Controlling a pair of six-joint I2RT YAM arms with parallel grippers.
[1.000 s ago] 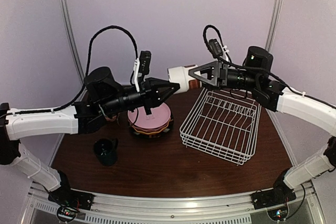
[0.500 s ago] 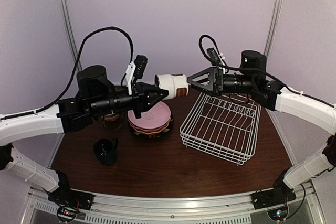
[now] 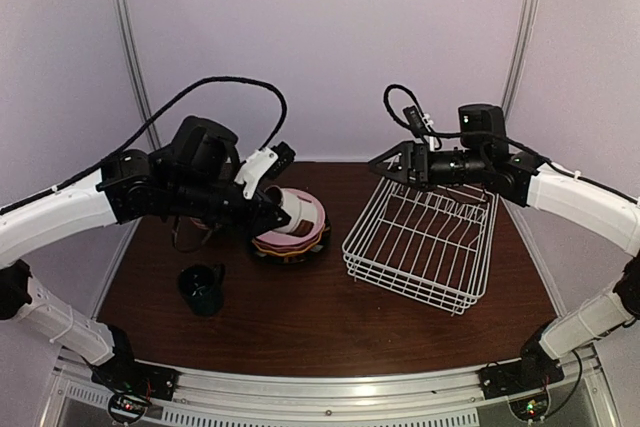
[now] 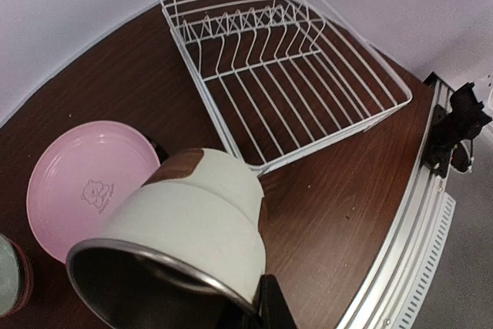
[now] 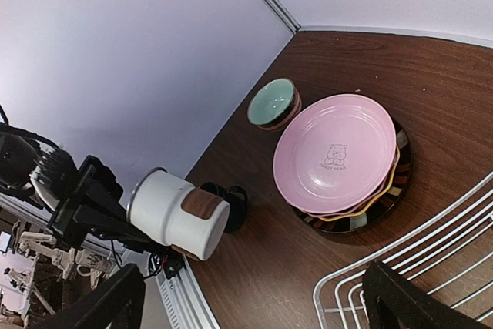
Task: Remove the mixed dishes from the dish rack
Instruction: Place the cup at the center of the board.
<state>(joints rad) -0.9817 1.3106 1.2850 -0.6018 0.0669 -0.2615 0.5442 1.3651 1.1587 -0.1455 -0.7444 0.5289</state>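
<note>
My left gripper (image 3: 280, 213) is shut on a white cup with brown patches (image 3: 297, 209), gripping its rim, with one finger (image 4: 271, 310) outside the wall. It holds the cup (image 4: 191, 221) tilted on its side in the air above the plate stack (image 3: 290, 243). The stack has a pink plate (image 5: 337, 152) on top, over a yellow plate and a black-rimmed plate. My right gripper (image 3: 384, 161) is open and empty, above the far left corner of the white wire dish rack (image 3: 420, 237). The rack (image 4: 285, 59) holds no dishes.
A black cup (image 3: 203, 289) stands at the front left of the table, also in the right wrist view (image 5: 228, 206). A pale green bowl (image 5: 273, 103) sits to the left of the plate stack, near the left wall. The aluminium table rail (image 4: 416, 244) runs along the near edge.
The white cup passed from my right gripper to my left. My left arm swung it down and left over the plate stack. My right gripper opened and drew back over the rack.
</note>
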